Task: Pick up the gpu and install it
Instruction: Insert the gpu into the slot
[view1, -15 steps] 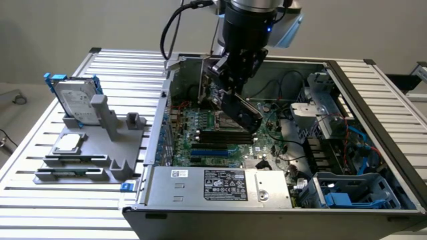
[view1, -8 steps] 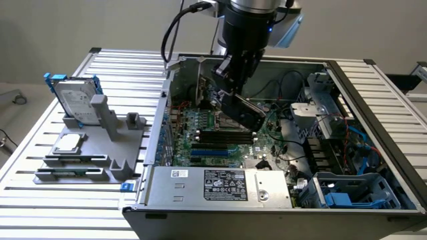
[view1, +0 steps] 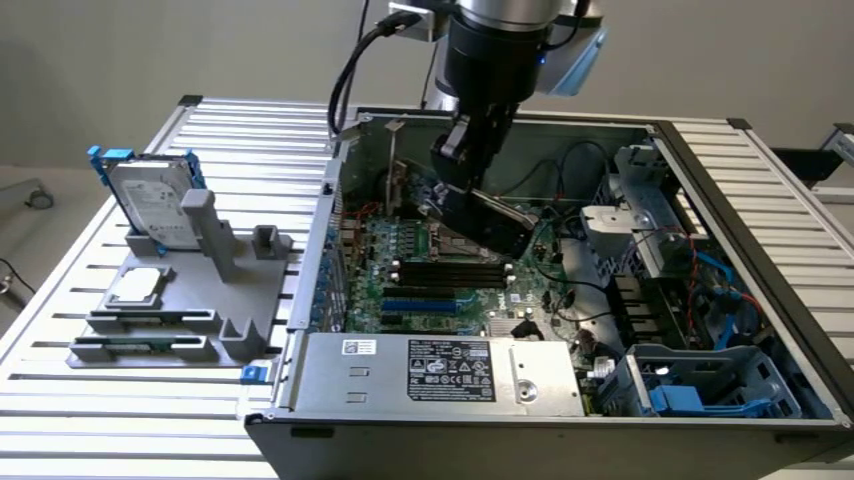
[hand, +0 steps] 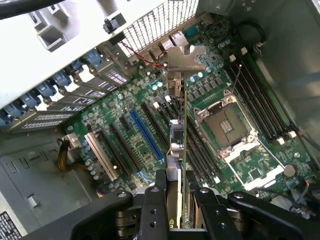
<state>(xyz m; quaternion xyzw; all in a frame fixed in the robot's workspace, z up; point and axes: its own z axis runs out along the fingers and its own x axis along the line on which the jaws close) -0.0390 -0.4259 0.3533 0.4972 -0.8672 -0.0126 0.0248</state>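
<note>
Your arm reaches down into the open computer case (view1: 324, 230), its claw (view1: 470, 160) clamped on the graphics card (view1: 491, 222). In the wrist view the two fingers (hand: 156, 200) of the claw (hand: 175, 192) are pressed against either face of the card (hand: 178, 135). They stand only as far apart as the card is thick.

The card is seen edge-on from the wrist. Its silver end bracket (hand: 186, 57) is at the far end, pointing towards the case's vented rear wall (hand: 150, 25). Below it lies the green motherboard (hand: 125, 100), with a blue slot (hand: 147, 135) to one side of the card and the bare processor socket (hand: 225, 125) to the other. From the exterior view the card hangs tilted over the motherboard (view1: 441, 275), black face showing, close above the socket area. You cannot tell from either view whether its lower edge touches a slot.

The power supply (view1: 441, 370) sits at the case's near edge. Close beside the case, on the exterior view's left, a grey holder (view1: 214, 250) stands on the slatted tabletop (view1: 80, 400). The holder carries a hard drive (view1: 150, 200) upright in a blue frame and a small square silver chip (view1: 136, 285).
</note>
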